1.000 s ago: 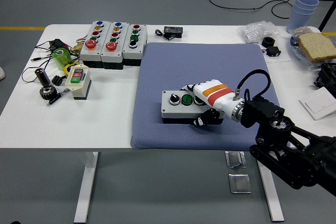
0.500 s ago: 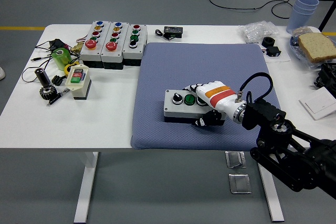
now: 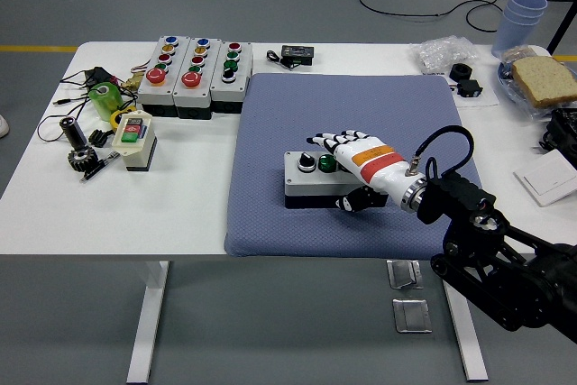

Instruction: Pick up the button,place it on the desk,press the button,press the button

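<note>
Over the button box at frame centre on the blue mat, right hand has fingers wrapped around it; a weak hold could let it slip.

Right hand: a white glove with an orange band is worn; it is laid over the right end of the button box, fingers extended above the top, thumb curled at the near side
Button box: a grey box with a black knob and a green button, set on the blue mat
Table: white, the mat is spread on it
Far left: three control boxes are lined up side by side
Far right: bread and stacked cups are seen
</note>
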You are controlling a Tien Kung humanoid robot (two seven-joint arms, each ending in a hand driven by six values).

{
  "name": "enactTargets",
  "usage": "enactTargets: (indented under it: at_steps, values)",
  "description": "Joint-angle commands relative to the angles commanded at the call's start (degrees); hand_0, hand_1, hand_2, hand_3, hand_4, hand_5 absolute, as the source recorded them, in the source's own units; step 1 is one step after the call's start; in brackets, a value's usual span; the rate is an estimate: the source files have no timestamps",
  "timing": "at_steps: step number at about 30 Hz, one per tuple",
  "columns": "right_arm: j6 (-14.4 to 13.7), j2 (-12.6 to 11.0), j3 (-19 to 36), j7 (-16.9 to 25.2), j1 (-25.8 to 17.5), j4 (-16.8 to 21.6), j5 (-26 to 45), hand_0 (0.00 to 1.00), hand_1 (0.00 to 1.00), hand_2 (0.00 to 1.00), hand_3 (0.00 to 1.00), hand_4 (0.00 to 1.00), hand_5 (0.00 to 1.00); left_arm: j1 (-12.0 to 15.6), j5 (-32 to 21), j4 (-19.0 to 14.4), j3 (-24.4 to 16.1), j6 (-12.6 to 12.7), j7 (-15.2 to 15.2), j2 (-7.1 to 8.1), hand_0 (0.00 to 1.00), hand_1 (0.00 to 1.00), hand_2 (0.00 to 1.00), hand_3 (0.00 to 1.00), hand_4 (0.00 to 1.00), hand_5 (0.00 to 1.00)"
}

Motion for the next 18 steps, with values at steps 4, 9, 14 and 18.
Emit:
enactTargets:
  at_steps: [4, 9, 14, 18]
  values:
    - [-0.46, -0.82, 0.66, 0.47, -0.75, 2.34, 1.58, 0.977, 0.897, 0.998, 0.998, 0.876, 0.002, -0.16, -0.14, 0.0, 0.0, 0.06, -0.03, 0.02, 0.651, 0.634, 0.635, 0.552, 0.327, 0.862]
    - [0.15, -2.61, 1.88, 0.55, -2.09, 7.16, 3.04, 0.975, 0.897, 0.998, 0.998, 0.874, 0.002, -0.31, -0.32, 0.0, 0.04, 0.15, -0.03, 0.11, 0.651, 0.634, 0.635, 0.552, 0.327, 0.862]
    - [-1.31, -4.4, 3.7, 0.6, -4.41, 12.96, 4.45, 0.975, 0.897, 0.998, 0.998, 0.874, 0.002, -0.51, -0.22, 0.0, 0.02, 0.19, -0.03, 0.18, 0.651, 0.634, 0.635, 0.552, 0.327, 0.862]
    - [-8.87, -5.19, 4.97, -0.38, -6.15, 15.4, 6.46, 0.918, 0.827, 0.952, 0.998, 0.863, 0.002, -0.56, -0.1, 0.0, -0.01, 0.18, -0.03, 0.19, 0.651, 0.633, 0.635, 0.553, 0.327, 0.861]
